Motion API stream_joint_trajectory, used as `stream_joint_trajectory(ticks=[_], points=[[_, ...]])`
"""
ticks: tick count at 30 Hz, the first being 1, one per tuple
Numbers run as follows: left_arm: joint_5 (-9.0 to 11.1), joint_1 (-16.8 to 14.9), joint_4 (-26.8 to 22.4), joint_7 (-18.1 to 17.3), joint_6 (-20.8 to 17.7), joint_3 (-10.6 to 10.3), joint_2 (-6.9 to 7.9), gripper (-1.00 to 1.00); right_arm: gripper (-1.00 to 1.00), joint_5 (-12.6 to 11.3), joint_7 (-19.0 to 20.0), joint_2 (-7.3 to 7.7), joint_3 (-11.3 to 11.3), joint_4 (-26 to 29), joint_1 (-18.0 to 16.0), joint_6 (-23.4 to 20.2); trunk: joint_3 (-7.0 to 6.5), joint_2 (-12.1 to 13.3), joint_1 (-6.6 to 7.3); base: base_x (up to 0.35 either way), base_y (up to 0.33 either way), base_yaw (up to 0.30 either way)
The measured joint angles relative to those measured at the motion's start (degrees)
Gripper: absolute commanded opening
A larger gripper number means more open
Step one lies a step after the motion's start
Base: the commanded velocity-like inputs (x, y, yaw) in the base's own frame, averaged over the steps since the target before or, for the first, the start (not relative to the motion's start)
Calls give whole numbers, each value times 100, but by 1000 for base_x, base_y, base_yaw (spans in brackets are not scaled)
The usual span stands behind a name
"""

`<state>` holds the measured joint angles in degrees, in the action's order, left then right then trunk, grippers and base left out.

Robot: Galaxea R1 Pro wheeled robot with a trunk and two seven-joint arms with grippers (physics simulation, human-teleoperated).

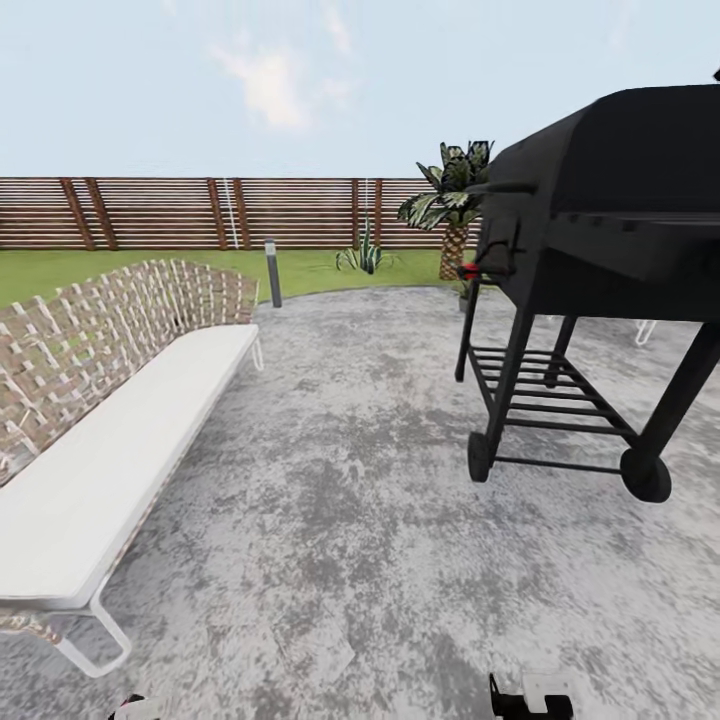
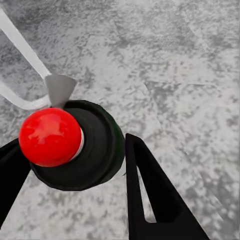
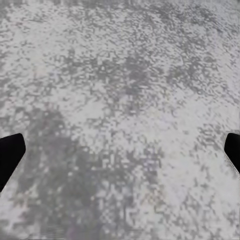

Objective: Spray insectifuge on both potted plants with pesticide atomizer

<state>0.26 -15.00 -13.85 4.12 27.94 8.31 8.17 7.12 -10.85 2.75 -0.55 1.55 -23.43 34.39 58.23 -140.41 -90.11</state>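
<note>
The pesticide atomizer (image 2: 75, 150) has a glossy red ball top, a dark green round body and a grey cone nozzle. In the left wrist view my left gripper (image 2: 75, 142) is shut on it, one black finger (image 2: 150, 190) against each side, above the paved patio. My right gripper (image 3: 120, 155) is open, its black fingertips far apart with only mottled grey paving between them. In the head view, parts of both arms (image 1: 530, 695) peek in at the bottom edge. The garden lawn (image 1: 60, 270) lies beyond the patio. I cannot make out the potted plants.
A long woven bench with a white cushion (image 1: 120, 430) stands at left. A black wheeled grill (image 1: 600, 230) stands at right. Behind are a grey bollard lamp (image 1: 272, 272), a spiky plant (image 1: 362, 255), a palm (image 1: 455, 200) and the slatted fence (image 1: 200, 212). Open patio paving (image 1: 340, 500) lies ahead.
</note>
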Motion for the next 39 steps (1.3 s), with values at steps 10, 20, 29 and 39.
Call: stream_joint_trajectory(ticks=[10,20,29,39], points=[[0,0,0,0,0,0,0,-100,100,0,-10,6,0,-1,2,0,0,0,0,338,0,0],[0,0,5,6,0,1,0,-100,100,0,-11,7,0,-1,0,-1,0,0,0,337,27,0],[0,0,1,1,1,1,0,-100,100,0,-10,7,0,0,0,-2,0,0,0,327,140,0],[0,0,0,0,0,1,0,-100,100,0,-11,7,-1,-1,0,-1,0,0,0,329,94,0]])
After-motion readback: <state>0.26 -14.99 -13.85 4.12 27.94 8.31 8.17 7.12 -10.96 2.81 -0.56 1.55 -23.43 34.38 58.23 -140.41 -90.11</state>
